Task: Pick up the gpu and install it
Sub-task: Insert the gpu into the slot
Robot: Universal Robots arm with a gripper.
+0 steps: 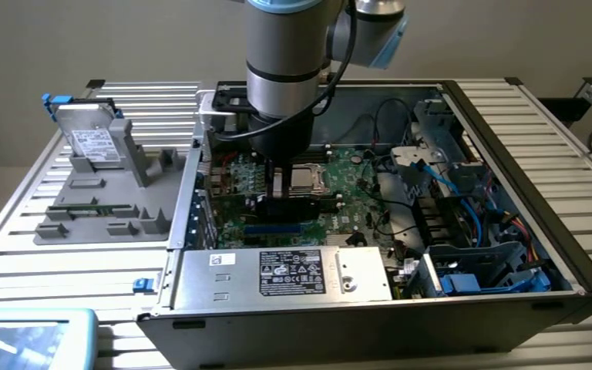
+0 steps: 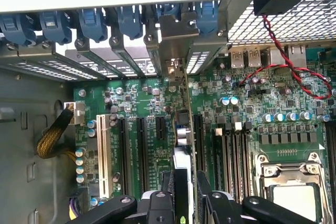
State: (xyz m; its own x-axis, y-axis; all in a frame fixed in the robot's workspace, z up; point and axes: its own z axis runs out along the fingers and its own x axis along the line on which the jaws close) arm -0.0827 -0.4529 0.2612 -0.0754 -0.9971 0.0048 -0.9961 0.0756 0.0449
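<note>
The gripper is clenched on the gpu, which stands on edge over the motherboard, its metal bracket at the motherboard's rear slot row, inside the computer case.

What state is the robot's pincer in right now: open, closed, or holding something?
Pincer: closed on the gpu, held edge-on over the motherboard slots.

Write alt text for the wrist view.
The gripper holds the gpu edge-on between its fingers over the green motherboard, among the black expansion slots. The card's metal bracket sits at the row of slot covers with blue clips.
</note>
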